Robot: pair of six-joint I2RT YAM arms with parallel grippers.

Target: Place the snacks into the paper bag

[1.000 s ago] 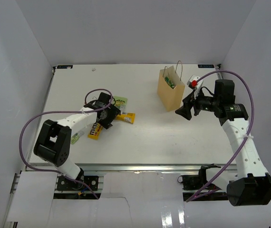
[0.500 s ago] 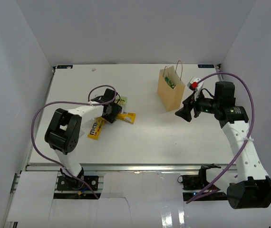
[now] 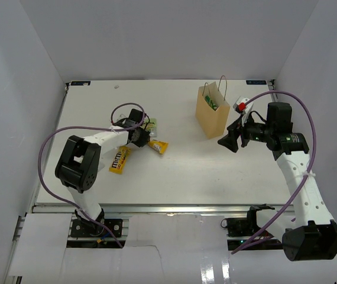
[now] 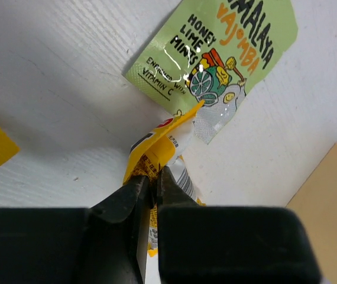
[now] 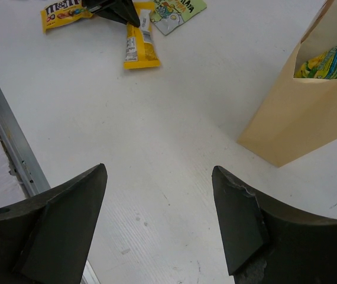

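My left gripper is shut on one end of the yellow bar wrapper, whose other end rests on the table. A green-white pouch lies flat just beyond it. The M&M's pack lies on the near left. The paper bag stands upright at the far right with a green-yellow packet inside. My right gripper hovers open and empty beside the bag's near right.
A small red-and-white object sits behind the right arm's wrist. White walls enclose the table on the left, far and right sides. A metal rail runs along the table's near edge.
The left gripper moved slightly farther and to the right, then shut on the end of the yellow bar wrapper. The right arm has hardly moved.
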